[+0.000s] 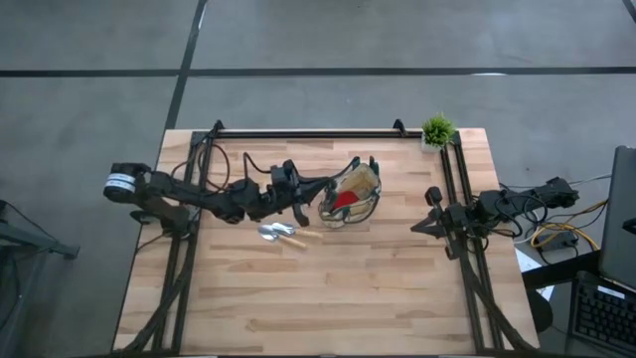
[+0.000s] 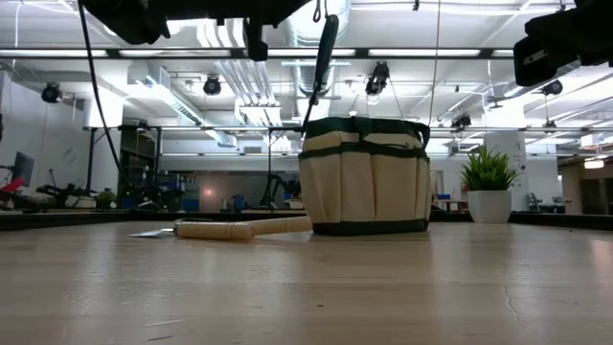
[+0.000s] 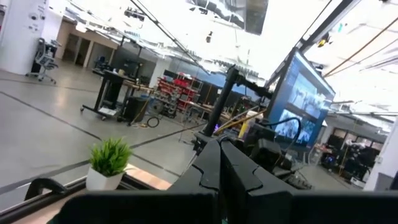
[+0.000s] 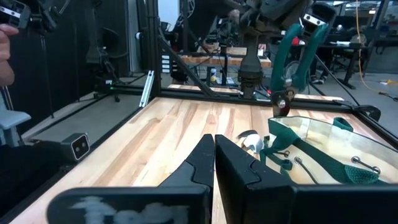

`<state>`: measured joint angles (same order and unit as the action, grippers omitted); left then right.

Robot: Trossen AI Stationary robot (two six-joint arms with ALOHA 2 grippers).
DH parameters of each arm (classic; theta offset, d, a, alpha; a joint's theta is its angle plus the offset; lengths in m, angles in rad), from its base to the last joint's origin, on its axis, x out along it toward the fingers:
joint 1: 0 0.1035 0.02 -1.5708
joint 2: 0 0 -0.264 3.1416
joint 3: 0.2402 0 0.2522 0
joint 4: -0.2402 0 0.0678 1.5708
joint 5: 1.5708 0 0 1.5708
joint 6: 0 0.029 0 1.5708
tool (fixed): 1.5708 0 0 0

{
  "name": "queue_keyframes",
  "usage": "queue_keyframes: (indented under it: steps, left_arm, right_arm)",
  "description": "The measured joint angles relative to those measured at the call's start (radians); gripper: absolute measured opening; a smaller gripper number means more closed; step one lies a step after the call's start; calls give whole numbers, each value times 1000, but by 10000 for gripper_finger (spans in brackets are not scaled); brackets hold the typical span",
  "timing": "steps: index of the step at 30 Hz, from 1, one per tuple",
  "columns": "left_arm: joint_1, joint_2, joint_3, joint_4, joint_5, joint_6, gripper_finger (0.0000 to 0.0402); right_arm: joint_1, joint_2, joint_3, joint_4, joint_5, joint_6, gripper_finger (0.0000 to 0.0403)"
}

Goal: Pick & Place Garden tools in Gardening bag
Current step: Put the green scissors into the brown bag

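Tan fabric of the gardening bag stood mid-table, the pruning shears were held clamped in the left pincer just above its rim, and a snag on a looped handle could have tipped it.

Both arms are dark, near-black, built of jointed segments. The left arm ends at its far-left base in a white band with markings. Loose black cables loop along it. The right arm trails black, yellow and orange cables.
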<state>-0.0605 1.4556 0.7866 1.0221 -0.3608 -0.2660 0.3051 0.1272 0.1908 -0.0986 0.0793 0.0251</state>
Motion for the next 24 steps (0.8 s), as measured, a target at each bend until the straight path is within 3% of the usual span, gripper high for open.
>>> queue_keyframes:
  steps: [24]
  left_arm:
    - [46, 230, 137, 79, 77, 50, 0]
  right_arm:
    - [0, 0, 0, 0, 0, -2, 8]
